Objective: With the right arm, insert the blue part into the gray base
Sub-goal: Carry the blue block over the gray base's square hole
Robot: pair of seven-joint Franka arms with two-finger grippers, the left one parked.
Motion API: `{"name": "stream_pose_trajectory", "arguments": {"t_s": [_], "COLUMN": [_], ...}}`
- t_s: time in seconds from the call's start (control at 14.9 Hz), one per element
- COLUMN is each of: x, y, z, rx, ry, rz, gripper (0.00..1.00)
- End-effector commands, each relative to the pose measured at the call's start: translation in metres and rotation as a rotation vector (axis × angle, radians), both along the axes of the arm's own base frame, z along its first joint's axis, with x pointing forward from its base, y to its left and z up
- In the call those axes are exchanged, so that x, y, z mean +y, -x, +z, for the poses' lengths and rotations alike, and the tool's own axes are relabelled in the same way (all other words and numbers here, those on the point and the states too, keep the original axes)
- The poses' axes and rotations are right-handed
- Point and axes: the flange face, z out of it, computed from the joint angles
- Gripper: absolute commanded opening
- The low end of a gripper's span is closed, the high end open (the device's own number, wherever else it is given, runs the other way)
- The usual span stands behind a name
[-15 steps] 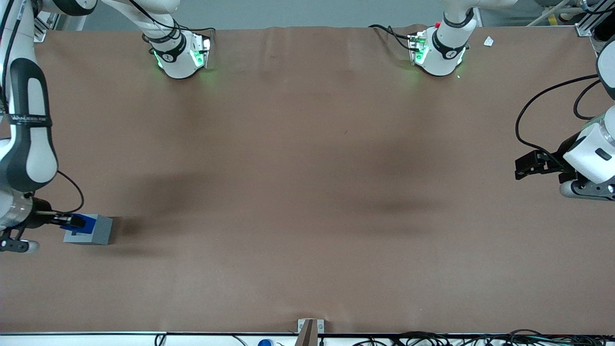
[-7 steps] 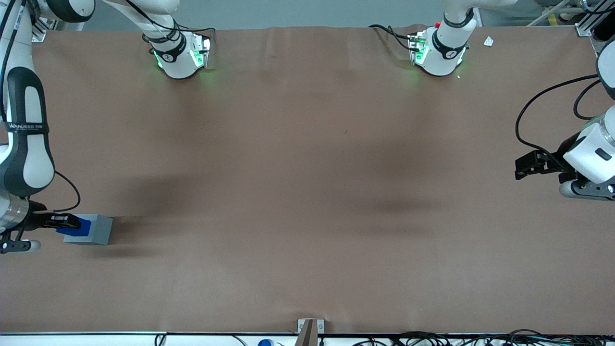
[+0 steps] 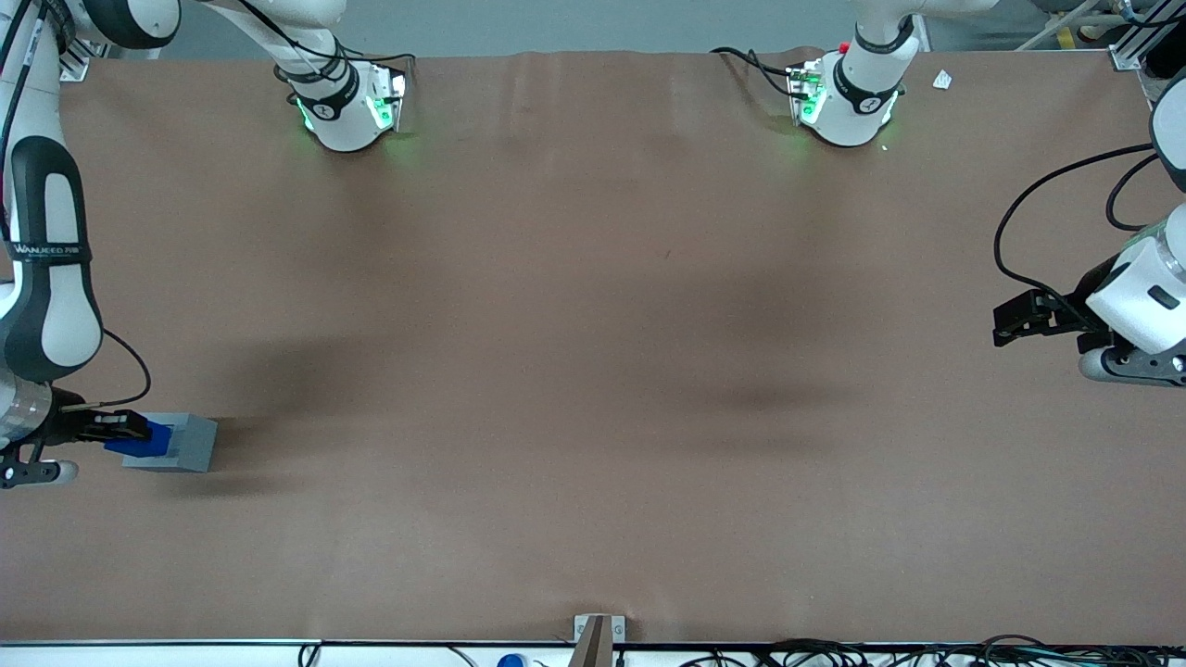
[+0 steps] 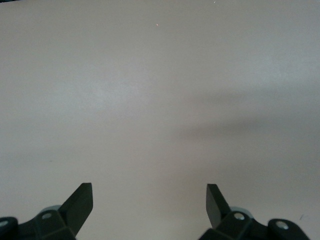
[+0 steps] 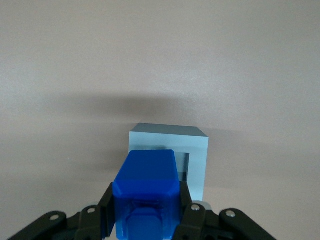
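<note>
We have the right arm [image 3: 42, 259] reaching in at the working arm's end of the table [image 3: 593, 371]; its gripper [image 3: 119, 428] sits low over the gray base [image 3: 190, 443], with the fingers [image 5: 107, 210] closed on the two sides of the blue part [image 5: 145, 192] and holding it between them. In the front view the blue part [image 3: 141, 440] overlaps the end of the gray base that faces the arm; the gray base itself rests flat on the brown table.

The right wrist view tells us why the part is held this way; the fingers grip it by its flanks, so its leading end is left free to enter, and the square recess [image 5: 186, 167] in the base's [image 5: 197, 150] top face shows only as a narrow strip past the blue edge. We judge that the blue part is above or just at the opening and not yet seated; whether it already touches the rim we cannot tell.

As we see it, the step in hand is the alignment before pushing in; the base is loose on the table, so an off-centre push could shove or tip it rather than seat the part; keeping the blue part square to the recess matters most.
</note>
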Motion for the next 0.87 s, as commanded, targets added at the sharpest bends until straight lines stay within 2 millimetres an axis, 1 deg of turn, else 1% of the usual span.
{"name": "stream_pose_trajectory", "arguments": {"t_s": [0.0, 0.07, 0.34, 0.54, 0.61, 0.81], "x": [-0.012, -0.012, -0.012, -0.010, -0.008, -0.010], "y": [-0.002, -0.003, -0.003, -0.003, -0.004, -0.003], "z": [-0.006, -0.011, -0.014, -0.020, -0.021, -0.023], "rx": [-0.004, 0.001, 0.005, 0.017, 0.019, 0.022], "ry": [-0.011, -0.012, -0.014, -0.011, -0.010, -0.010], "rz": [-0.032, -0.043, -0.051, -0.111, -0.110, -0.111], "gripper": [0.00, 0.00, 0.00, 0.00, 0.00, 0.00]}}
